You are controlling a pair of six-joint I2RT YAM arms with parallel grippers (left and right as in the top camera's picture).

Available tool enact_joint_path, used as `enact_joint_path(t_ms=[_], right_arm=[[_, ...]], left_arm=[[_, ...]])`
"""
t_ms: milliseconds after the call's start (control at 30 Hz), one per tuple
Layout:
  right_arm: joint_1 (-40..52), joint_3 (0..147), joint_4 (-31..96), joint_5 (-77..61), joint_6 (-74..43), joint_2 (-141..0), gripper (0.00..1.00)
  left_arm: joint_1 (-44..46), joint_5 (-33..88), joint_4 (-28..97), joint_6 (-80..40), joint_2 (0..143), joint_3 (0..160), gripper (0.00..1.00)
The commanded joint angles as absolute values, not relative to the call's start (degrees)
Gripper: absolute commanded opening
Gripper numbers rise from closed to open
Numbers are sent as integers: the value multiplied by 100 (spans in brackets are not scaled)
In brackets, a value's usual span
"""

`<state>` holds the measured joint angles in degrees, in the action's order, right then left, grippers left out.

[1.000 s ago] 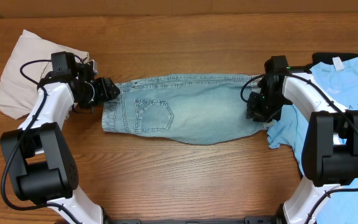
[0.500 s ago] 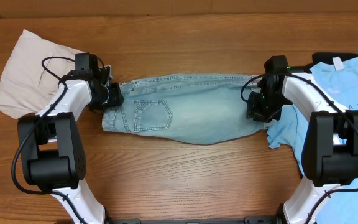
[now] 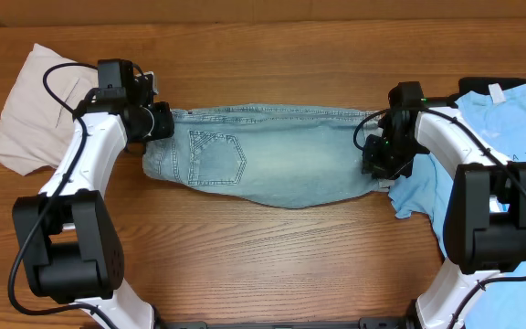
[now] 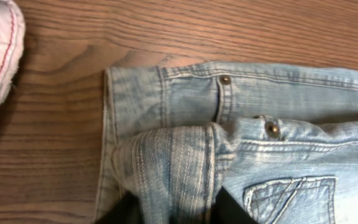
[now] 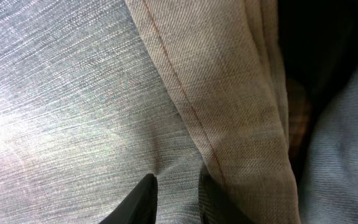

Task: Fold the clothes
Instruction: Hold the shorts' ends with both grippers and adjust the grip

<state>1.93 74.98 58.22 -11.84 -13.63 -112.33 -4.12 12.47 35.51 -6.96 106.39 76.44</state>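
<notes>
The denim shorts [image 3: 263,164] lie lengthwise across the middle of the overhead frame on the wooden counter [image 3: 263,274]. The waistband is at the left and the leg hem at the right, with the back pocket [image 3: 215,155] facing up.

**Left jaws.** They sit at the upper left corner of the garment. In the left wrist view, a ridge of denim bunches up between the two dark fingers at the bottom edge, just below the rivets [image 4: 225,79]. We read them as closed on a fold of waistband.

**Right jaws.** They sit at the right end. The right wrist view shows the fingertips nearly together, with cloth pinched in the narrow gap beside the stitched hem [image 5: 229,106]. We read them as closed on the leg end.

**Reason for the hold.** We judge that gripping both ends puts the upper edge under tension, so the cloth lies flat and gives a straight fold line. The lower edge bows toward the bottom of the frame, which suggests only the top is taut. We judge the fold itself not yet begun.

**Other garments.** The beige shorts [image 3: 26,110] lie at the upper left and the blue T-shirt [image 3: 510,128] at the right edge. The T-shirt's corner lies just beside the right jaws, so we would watch for it snagging.
</notes>
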Motion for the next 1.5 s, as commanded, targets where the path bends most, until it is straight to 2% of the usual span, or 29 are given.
enact_joint_path(t_ms=[0, 67, 167, 633, 700, 800, 867, 933, 1167, 1233, 1333, 1433, 1467], right_arm=[[191, 7452, 5817, -1166, -1343, -11050, 26], [191, 7452, 5815, -1168, -1343, -11050, 26], [191, 7452, 5826, -1168, -1343, -11050, 26], [191, 7459, 6066, -1433, -910, -11048, 25], [191, 7459, 6119, -1518, -904, -11048, 25], [191, 7459, 6117, -1693, -893, -11048, 26], [191, 7459, 6097, -1728, -895, -11048, 26], [191, 7456, 6097, -1728, -919, -11048, 26], [191, 7363, 6073, -1728, -1094, -11048, 26], [191, 7269, 5983, -1728, -1092, -11048, 26], [191, 7137, 5929, -1723, -1092, -11052, 27], [191, 7002, 5924, -1643, -1238, -11052, 26], [191, 6960, 5931, -1586, -1334, -11052, 26]], left_arm=[[-381, 989, 3312, -727, 10954, 7728, 44], [-381, 1007, 3089, -727, 11203, 7728, 65], [-384, 998, 3017, -644, 11434, 7730, 72], [-814, 1020, 4530, -336, 10602, 8794, 76], [-810, 1291, 4899, -331, 10447, 8995, 71], [-709, 1820, 5367, -246, 10326, 9015, 31], [-565, 1835, 5701, -115, 10385, 8965, 15], [-410, 1599, 5819, -130, 10471, 8709, 7], [-316, 1302, 5168, -460, 10672, 7194, 6], [-360, 1140, 4646, -530, 10702, 6864, 10], [-432, 593, 3889, -888, 10739, 6560, 23], [-515, 349, 3562, -1052, 10748, 6497, 29], [-534, 338, 3533, -1052, 10746, 6499, 34]])
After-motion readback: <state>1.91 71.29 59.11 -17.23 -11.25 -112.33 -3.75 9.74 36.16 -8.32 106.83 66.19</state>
